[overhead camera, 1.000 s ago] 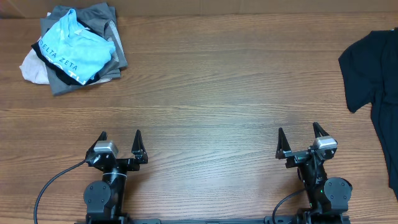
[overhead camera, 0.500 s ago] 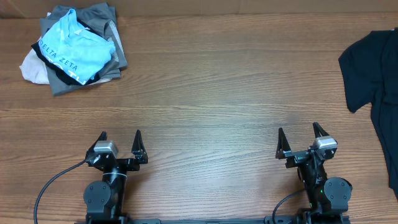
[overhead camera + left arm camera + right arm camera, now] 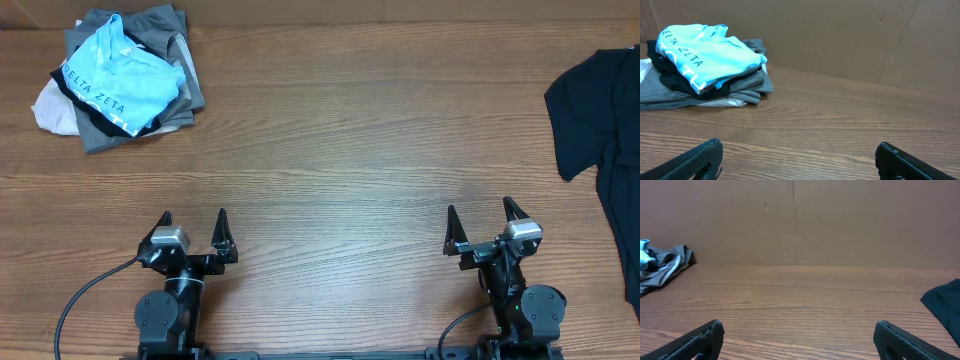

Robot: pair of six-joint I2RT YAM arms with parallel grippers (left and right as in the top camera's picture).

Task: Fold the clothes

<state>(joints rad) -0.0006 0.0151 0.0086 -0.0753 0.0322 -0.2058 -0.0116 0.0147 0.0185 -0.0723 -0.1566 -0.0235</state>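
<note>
While black T-shirt [image 3: 600, 100] lies far right, left gripper [image 3: 193, 214] and right gripper [image 3: 479, 206] sit spread, well apart from it.

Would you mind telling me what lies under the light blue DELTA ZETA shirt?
Beneath the light blue shirt shows a black garment, then grey garments and a white one. The shirt covers their middles, so their number is unclear.

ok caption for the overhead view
Left gripper and right gripper open, plain black T-shirt at right edge, folded clothes pile top-left
</note>
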